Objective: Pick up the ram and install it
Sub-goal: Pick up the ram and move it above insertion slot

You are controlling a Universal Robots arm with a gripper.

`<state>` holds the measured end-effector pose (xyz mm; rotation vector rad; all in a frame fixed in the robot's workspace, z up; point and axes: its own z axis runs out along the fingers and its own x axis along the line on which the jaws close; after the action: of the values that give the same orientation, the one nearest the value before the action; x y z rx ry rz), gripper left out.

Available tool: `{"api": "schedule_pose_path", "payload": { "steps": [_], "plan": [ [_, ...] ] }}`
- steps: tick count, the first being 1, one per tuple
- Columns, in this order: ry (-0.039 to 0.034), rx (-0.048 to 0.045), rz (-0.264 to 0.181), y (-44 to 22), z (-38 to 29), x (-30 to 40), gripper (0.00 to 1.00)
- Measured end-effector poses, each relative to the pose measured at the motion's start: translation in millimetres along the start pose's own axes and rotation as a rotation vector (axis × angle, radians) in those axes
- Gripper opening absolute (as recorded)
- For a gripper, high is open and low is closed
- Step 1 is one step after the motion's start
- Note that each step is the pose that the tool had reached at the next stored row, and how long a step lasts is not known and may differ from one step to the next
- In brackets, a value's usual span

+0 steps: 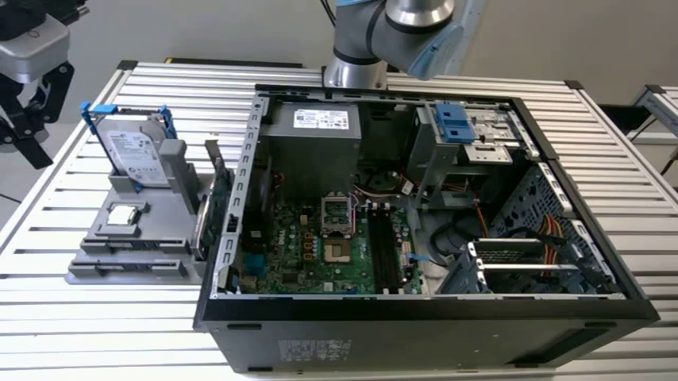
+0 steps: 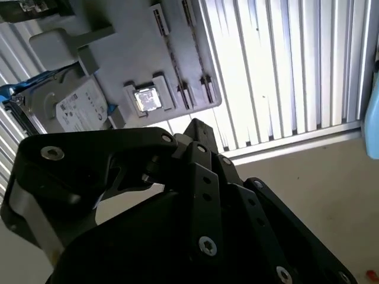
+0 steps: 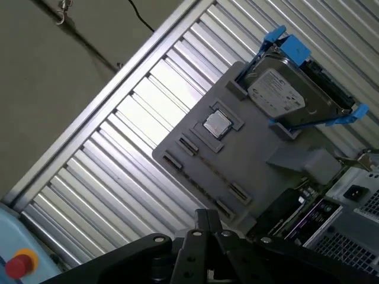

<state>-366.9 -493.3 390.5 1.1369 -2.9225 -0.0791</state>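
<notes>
Exterior view: a slatted aluminium bench [image 1: 95,325] carries an open computer case [image 1: 424,337] with its motherboard [image 1: 307,250] exposed, below the base of the robot arm [image 1: 418,24]. Beside the case, toward the exterior view's left, sits a grey parts fixture [image 1: 132,271]. It holds a silver hard drive [image 1: 132,151] in a blue frame, a green circuit card [image 1: 217,208] standing on edge, and a small processor chip [image 1: 125,213]. The claw [image 1: 24,127] hangs at the exterior view's far left, clear of the fixture and well apart from the case. In both wrist views its fingers [image 2: 198,142] meet at a tip, pressed together with nothing between them. The ram cannot be picked out with certainty. The fixture's long grooves [image 3: 204,177] look bare in the first wrist view, and the dark memory slots [image 1: 383,250] beside the processor socket do not reveal whether a stick is seated. On this evidence the claw carries no ram, and it cannot be told whether the installation is finished or not yet begun.
</notes>
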Motion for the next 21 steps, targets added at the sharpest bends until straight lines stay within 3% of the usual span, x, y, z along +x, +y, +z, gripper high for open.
{"api": "schedule_pose_path", "payload": {
  "steps": [21],
  "plan": [
    [0.0116, -0.0031, -0.244, 0.0, 0.0, 0.0, 0.0]
  ]
}}
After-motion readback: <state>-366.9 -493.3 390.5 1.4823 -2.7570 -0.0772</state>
